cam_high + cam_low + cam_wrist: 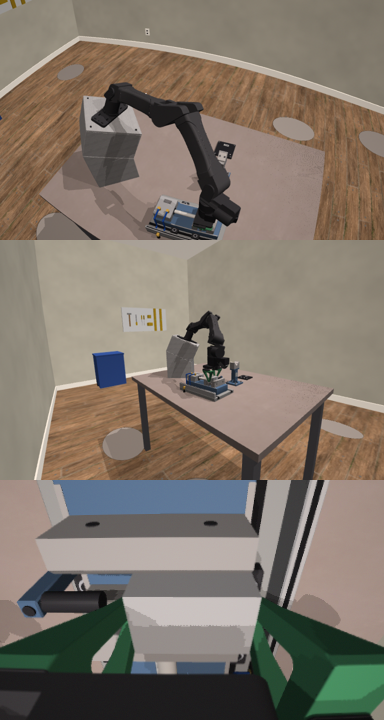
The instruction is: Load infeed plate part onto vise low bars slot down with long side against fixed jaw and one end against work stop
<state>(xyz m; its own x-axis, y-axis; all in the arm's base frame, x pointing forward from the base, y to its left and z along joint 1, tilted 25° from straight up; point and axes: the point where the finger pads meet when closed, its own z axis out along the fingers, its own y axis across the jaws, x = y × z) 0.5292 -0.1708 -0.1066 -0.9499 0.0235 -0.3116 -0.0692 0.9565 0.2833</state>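
My gripper [192, 600] [212, 378] is shut on the grey part [192, 611], with one green finger at each end. The part is low in the vise [181, 222] [222, 389], its long side along the fixed jaw [150, 555]. Whether they touch, and whether the part rests on the bars, I cannot tell. The milled slot is not visible. The work stop [75, 601], a black rod, points at the part's left end. A small gap shows between them, by the left finger. The rod-side jaw is mostly hidden.
The V-block [222, 155] [234, 365] stands on a blue post behind the vise. The black infeed plate [229, 150] [245, 377] lies beyond it, with no part on it. The air cylinder [164, 208] has blue hoses. A grey rail [272, 530] runs along the vise's side.
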